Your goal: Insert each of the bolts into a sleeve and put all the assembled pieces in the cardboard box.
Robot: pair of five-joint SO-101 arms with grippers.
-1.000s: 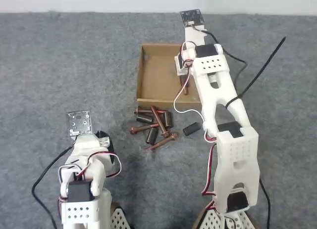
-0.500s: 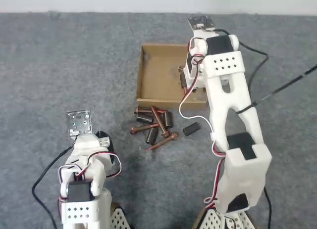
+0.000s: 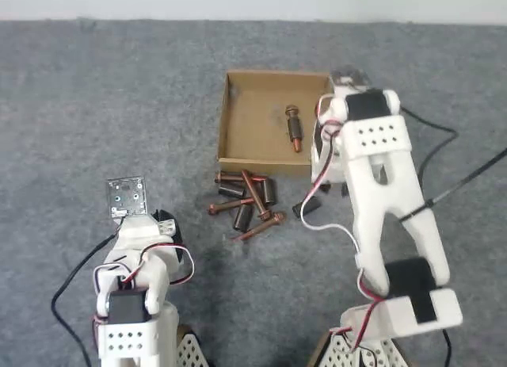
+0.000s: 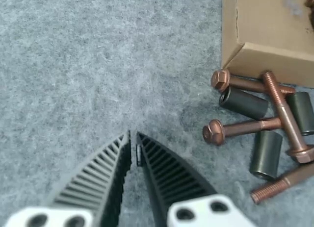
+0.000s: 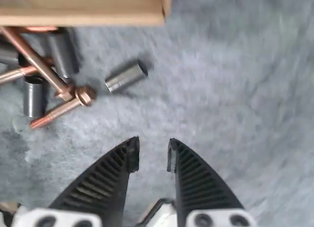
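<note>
Cardboard box (image 3: 253, 117) on the grey carpet (image 3: 119, 105) holds one bolt with a sleeve on it (image 3: 295, 129). Loose bolts (image 3: 255, 194) and sleeves (image 3: 242, 216) lie heaped just beside its near wall; one lone sleeve (image 5: 126, 76) lies apart. The left pincer (image 4: 133, 147) is closed and empty; the right pincer (image 5: 152, 156) is narrowly parted and empty.

High camera: my right arm's white plastic body (image 3: 379, 157) hides the three o'clock wall and five o'clock corner of the shallow brown cardboard box (image 3: 257, 117), and its loose wiring (image 3: 314, 194) crosses the lone black cylindrical sleeve (image 3: 301, 208). Left wrist camera: the box, another dark sleeve (image 4: 300, 112) and a copper-coloured hex-head bolt (image 4: 280, 184) run off the frame edge; I cannot identify the coppery scrap (image 4: 310, 13) inside the box. Right wrist camera: everything is blurred, with the box cropped to a strip.
</note>
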